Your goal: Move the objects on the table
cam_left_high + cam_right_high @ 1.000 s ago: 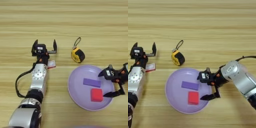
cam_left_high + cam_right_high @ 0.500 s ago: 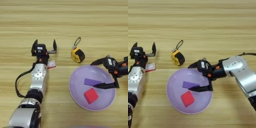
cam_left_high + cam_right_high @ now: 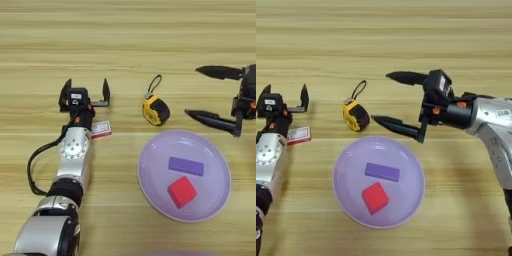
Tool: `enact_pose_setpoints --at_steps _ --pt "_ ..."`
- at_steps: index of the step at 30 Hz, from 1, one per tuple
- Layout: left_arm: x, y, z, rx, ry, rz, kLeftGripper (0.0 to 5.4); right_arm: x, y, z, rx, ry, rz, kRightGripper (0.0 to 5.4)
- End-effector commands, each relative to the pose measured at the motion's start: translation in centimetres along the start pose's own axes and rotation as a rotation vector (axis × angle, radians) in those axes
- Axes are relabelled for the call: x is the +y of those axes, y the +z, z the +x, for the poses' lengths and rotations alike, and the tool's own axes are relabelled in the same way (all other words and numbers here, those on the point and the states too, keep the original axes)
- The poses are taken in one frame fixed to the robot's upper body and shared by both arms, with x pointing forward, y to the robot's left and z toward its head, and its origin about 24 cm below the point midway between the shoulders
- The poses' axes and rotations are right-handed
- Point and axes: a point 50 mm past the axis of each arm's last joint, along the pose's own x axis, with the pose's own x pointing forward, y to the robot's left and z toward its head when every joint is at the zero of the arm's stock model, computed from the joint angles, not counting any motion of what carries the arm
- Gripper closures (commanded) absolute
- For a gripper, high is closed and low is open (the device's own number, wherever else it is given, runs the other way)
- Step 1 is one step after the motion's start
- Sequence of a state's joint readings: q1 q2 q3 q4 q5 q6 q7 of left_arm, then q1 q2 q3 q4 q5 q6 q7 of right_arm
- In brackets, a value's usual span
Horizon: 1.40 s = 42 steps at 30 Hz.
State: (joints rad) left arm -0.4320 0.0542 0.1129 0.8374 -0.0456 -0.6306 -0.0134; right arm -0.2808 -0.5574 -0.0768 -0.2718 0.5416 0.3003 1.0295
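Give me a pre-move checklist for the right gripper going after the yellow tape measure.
1. Right gripper open and empty: ok.
2. Yellow tape measure free on the light-wood table, apart from the round lavender plate: ok.
3. Small red cube and flat purple rectangular block lying inside the plate: ok.
4. Left gripper open, parked beside the small white card with red label, away from the tape measure: ok.
5. Tape measure's black strap clear of the fingers: ok.

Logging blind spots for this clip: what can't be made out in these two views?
- White card: the left arm covers its left end in both views, and its red label's print is too small to read.
- Right gripper: the left eye view's right edge cuts off the arm behind it.
- Tape measure: markings too small to read.
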Motion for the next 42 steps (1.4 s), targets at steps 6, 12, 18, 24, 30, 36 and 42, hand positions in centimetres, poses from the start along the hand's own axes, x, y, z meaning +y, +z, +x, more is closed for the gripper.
enact_pose_setpoints --at_steps 6,12,18,24,30,36,42 --pt "0.7 -0.1 0.2 0.016 -0.006 0.013 0.0 -2.2 -4.0 -0.7 -0.161 -0.425 0.071 0.02" --pt "0.8 -0.1 0.2 0.015 -0.006 0.012 0.0 -3.4 -7.2 -0.8 -0.13 -0.604 0.07 0.02" --pt "1.0 -0.1 0.1 0.009 -0.005 0.012 0.0 -4.5 -8.9 -1.3 -0.13 -0.813 0.01 0.02" --pt "1.3 -0.1 0.1 0.008 -0.003 0.014 0.0 -5.1 -9.4 -2.0 -0.17 -1.029 -0.15 0.02" --pt "1.6 0.0 0.0 0.003 -0.001 0.021 0.0 -4.3 -10.1 -2.3 -0.141 -1.121 -0.334 0.02" --pt "2.0 0.1 -0.5 -0.013 -0.006 0.043 0.0 -3.8 -10.9 -3.3 -0.167 -1.25 -0.317 0.02" --pt "2.0 0.5 -1.0 -0.028 -0.032 0.062 0.0 -3.8 -11.2 -3.5 -0.171 -1.296 -0.281 0.02"
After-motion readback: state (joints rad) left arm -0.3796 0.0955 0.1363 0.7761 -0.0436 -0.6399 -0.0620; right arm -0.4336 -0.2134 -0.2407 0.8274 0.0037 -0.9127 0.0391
